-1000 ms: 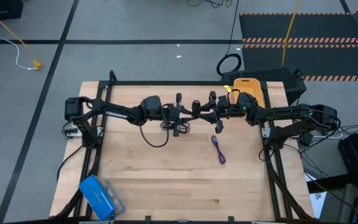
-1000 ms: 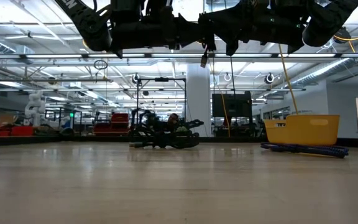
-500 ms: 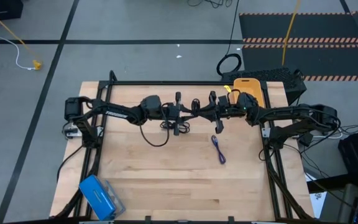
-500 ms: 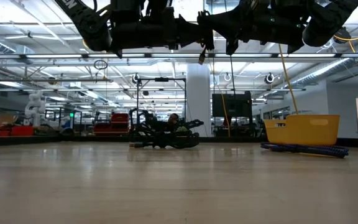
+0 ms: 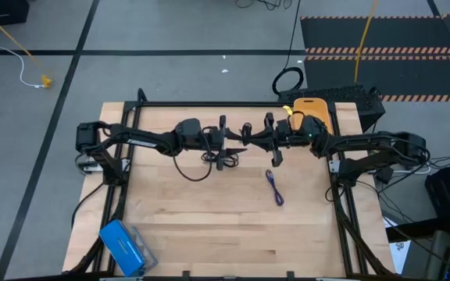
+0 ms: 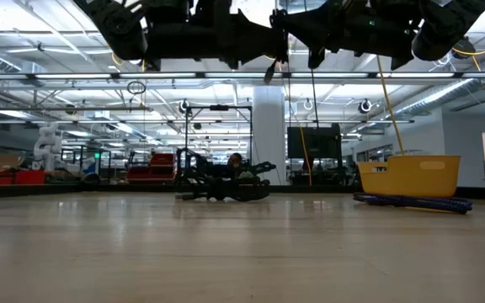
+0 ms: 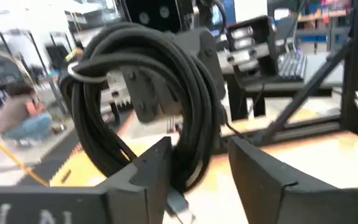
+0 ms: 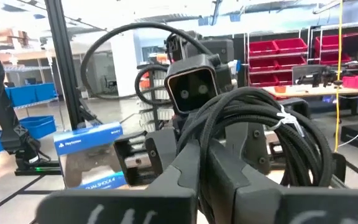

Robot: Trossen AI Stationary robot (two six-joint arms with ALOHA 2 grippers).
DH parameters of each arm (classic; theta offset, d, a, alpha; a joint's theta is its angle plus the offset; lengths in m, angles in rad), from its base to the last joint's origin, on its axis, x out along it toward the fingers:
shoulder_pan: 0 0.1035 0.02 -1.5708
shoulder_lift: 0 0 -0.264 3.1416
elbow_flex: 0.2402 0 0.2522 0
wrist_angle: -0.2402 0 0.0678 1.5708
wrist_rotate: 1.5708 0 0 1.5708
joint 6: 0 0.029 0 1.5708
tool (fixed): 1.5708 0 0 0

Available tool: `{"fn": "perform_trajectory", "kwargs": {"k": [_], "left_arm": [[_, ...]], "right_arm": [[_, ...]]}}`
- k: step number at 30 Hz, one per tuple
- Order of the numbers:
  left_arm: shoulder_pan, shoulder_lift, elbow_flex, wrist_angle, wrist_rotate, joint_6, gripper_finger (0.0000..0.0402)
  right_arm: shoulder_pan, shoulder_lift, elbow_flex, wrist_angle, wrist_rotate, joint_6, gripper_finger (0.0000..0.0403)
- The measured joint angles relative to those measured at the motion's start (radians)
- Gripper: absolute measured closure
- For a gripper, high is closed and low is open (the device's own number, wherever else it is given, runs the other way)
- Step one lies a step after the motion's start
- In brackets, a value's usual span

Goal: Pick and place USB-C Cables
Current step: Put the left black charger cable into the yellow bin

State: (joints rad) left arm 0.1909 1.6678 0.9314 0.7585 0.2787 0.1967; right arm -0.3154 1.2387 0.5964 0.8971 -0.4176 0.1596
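Observation:
A black coiled USB-C cable [image 5: 247,129] hangs in the air over the table's far middle, between my two grippers. My right gripper [image 8: 213,171] is shut on it. My left gripper [image 7: 199,168] faces it, open, with the coil's lower arc [image 7: 194,155] passing between its fingers. The coil's plug [image 6: 269,74] dangles below. A second black cable [image 5: 221,159] lies bundled on the table under the left gripper. The purple cable [image 5: 275,187] lies stretched out on the wood farther right and nearer. My right gripper pinches the strands on one side of the coil [image 8: 229,134] between its two fingers, coming level from the table's right. The coil is lifted clear of the table and stands upright beyond the fingers, its white tie [image 8: 289,120] showing. My left gripper: I cannot tell whether its fingers [image 7: 148,171] touch the coil.
The yellow bin [image 5: 316,112] stands at the table's far right, behind the right arm. A blue box [image 5: 123,245] lies at the near left corner. A loop of the left arm's own wiring [image 5: 194,172] hangs over the table. Bare wood lies in the near middle.
My left arm has drawn back slightly toward the table's left edge. The coil stays in the air between the grippers, and its dangling plug has tipped and risen a little.

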Motion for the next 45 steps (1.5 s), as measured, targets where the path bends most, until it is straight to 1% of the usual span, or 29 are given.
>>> {"fn": "perform_trajectory", "kwargs": {"k": [5,7,10,12,13,16,18,22,26,32,35,41,45], "left_arm": [[0.0,-0.094,-0.001,-0.18,0.0,0.0,0.0214],[0.0,-0.127,0.0,-0.22,0.0,0.0,0.0214],[0.0,-0.189,-0.001,-0.323,0.0,-0.018,0.0213],[0.0,-0.229,-0.001,-0.375,0.0,-0.026,0.0213],[0.0,-0.256,-0.001,-0.423,0.0,-0.031,0.0213],[0.0,-0.318,0.0,-0.492,0.0,-0.035,0.0213],[0.0,-0.361,-0.002,-0.56,0.0,-0.036,0.0213],[0.0,-0.424,-0.002,-0.643,-0.004,-0.036,0.0213],[0.0,-0.458,-0.002,-0.708,-0.044,-0.039,0.0213],[0.0,-0.459,-0.002,-0.72,-0.055,-0.033,0.0213],[0.0,-0.459,-0.002,-0.716,-0.055,-0.022,0.0213],[0.0,-0.458,-0.002,-0.705,-0.055,-0.019,0.0213],[0.0,-0.458,-0.002,-0.697,-0.055,-0.018,0.0213]], "right_arm": [[-0.01,-0.045,0.0,-0.02,0.001,-0.004,0.0398],[-0.011,-0.064,0.0,-0.032,0.001,-0.007,0.0398],[-0.015,-0.099,0.0,-0.065,0.002,-0.008,0.0398],[-0.019,-0.123,0.012,-0.122,0.01,-0.008,0.0398],[-0.02,-0.134,0.029,-0.17,0.026,-0.009,0.0398],[-0.025,-0.159,0.109,-0.359,0.041,-0.046,0.0399],[-0.025,-0.162,0.187,-0.515,0.053,-0.082,0.0399],[-0.032,-0.153,0.366,-0.82,0.061,-0.147,0.0399],[-0.032,-0.131,0.535,-1.078,0.134,-0.195,0.0399],[-0.032,-0.071,0.772,-1.404,0.233,-0.231,0.0399],[-0.032,-0.029,0.862,-1.527,0.239,-0.233,0.0399],[-0.032,0.066,1.007,-1.769,0.241,-0.237,0.0399],[-0.032,0.139,1.082,-1.923,0.322,-0.265,0.0399]]}}
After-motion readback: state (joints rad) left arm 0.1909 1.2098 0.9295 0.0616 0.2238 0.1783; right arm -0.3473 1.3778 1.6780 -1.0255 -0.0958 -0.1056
